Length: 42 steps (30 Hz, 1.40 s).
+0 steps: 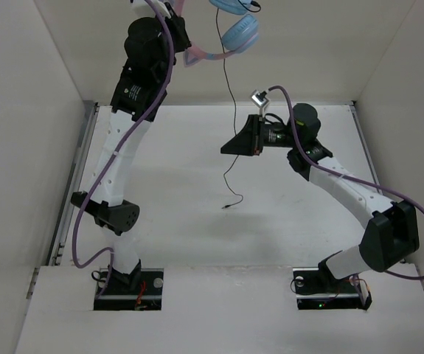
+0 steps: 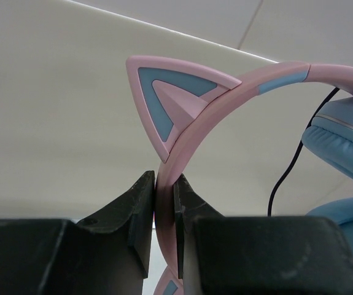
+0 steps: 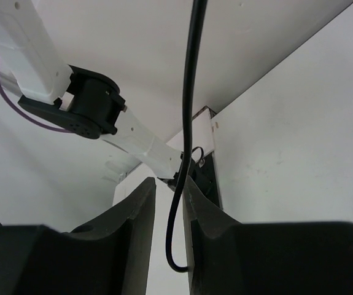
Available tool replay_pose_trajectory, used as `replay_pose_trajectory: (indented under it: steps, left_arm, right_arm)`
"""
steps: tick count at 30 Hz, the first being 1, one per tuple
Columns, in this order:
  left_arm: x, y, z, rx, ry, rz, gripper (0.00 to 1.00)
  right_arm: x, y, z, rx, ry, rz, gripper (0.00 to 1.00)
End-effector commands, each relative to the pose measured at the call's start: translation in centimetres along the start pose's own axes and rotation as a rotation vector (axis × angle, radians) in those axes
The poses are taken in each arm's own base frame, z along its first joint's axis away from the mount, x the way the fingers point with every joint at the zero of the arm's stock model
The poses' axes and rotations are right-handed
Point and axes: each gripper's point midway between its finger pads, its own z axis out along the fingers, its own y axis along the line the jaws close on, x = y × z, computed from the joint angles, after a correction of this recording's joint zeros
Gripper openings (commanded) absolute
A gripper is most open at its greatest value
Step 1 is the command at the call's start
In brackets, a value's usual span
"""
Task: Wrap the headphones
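While held aloft at 12 o'clock of the top view, well above the table (image 1: 182,184): the headphones (image 1: 237,29), carried by the pink headband (image 2: 237,83). Clamped there by the left gripper (image 2: 164,184), jaws together on the band just under the cat ear (image 2: 164,98), at 6 o'clock of it in the left wrist view. Blue ear cups (image 1: 240,33) off toward 3 o'clock of that clamp.

Deciding relation: thin black cable (image 3: 190,92) dropping from the cups, long axis 12 to 6, straight through the gap of the right gripper (image 3: 170,184). Jaws there a little apart, wider than the cable, so threaded rather than pinched; whether brushing one finger, cannot tell. Below the jaws, more slack running on toward 6 o'clock, ending in the plug (image 1: 226,207) at about 7 o'clock of the right gripper, on or just over the table, cannot tell which.

Nearer to the cable: the right gripper, standing around it. Judged step: guiding the cable for winding; nothing visibly wound round the headphones. Next move probably calls for carrying the cable up toward 12 o'clock and round the band or cups, keeping it inside the gap. Nothing in between but the cable itself; left arm (image 1: 123,162) and purple cable (image 1: 160,74) at 9 to 10 o'clock, well apart. Risks: cable slipping from loose jaws, trailing plug snagging.
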Motion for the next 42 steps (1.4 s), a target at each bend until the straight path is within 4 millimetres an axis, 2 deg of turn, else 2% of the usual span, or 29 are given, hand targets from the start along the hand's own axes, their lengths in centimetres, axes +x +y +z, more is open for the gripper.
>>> replay_pose_trajectory:
  steps: [1,3,6,8,12,18,21,24,28,31,34,35,39,42]
  left_arm:
    - [-7.3,-0.3,-1.3,-0.014,-0.221,-0.069,0.01]
    - [-7.2,-0.2,-1.2,-0.024,-0.224,-0.056,0.01]
    - [-6.6,0.0,-1.0,-0.037,-0.216,-0.03,0.01]
    - [-6.2,0.1,-0.9,-0.051,-0.211,-0.007,0.01]
    - [-5.9,0.4,-0.8,-0.066,-0.214,0.02,0.01]
    - [-5.0,0.7,-0.4,-0.081,-0.201,0.055,0.01]
    - [-4.1,0.9,-0.2,-0.092,-0.186,0.089,0.01]
    - [-2.8,1.1,0.0,-0.108,-0.166,0.138,0.01]
    - [0.3,1.6,0.2,-0.116,-0.109,0.207,0.01]
    - [2.9,1.5,0.2,-0.112,-0.058,0.241,0.01]
    - [5.9,1.1,0.1,-0.092,0.004,0.278,0.01]
    - [7.2,0.9,-0.1,-0.083,0.034,0.292,0.01]
    - [10.3,0.6,-0.7,-0.053,0.108,0.312,0.01]
    - [12.5,0.4,-1.6,-0.032,0.164,0.333,0.01]
  right_arm:
    - [0.1,2.3,0.2,-0.042,0.012,-0.07,0.29]
    - [0.3,2.5,0.3,-0.047,0.023,-0.078,0.23]
    - [0.2,3.0,0.4,-0.058,0.044,-0.116,0.09]
    - [0.1,3.2,0.4,-0.054,0.058,-0.131,0.05]
    - [0.0,2.9,0.2,-0.012,0.08,-0.155,0.0]
    - [0.0,2.4,-0.3,0.043,0.104,-0.191,0.0]
    - [-0.3,2.3,-0.7,0.079,0.119,-0.218,0.0]
    - [-0.8,1.4,-1.2,0.159,0.138,-0.263,0.01]
    - [-1.9,-1.4,-2.8,0.37,0.215,-0.431,0.02]
    - [-1.1,-3.5,-3.7,0.499,0.349,-0.554,0.0]
    - [-0.7,-4.5,-4.0,0.587,0.455,-0.708,0.0]
    - [-1.1,-4.9,-4.3,0.633,0.485,-0.788,0.0]
    - [-2.4,-6.0,-5.7,0.77,0.58,-0.988,0.0]
    - [-4.8,-6.6,-7.6,0.909,0.656,-1.17,0.0]
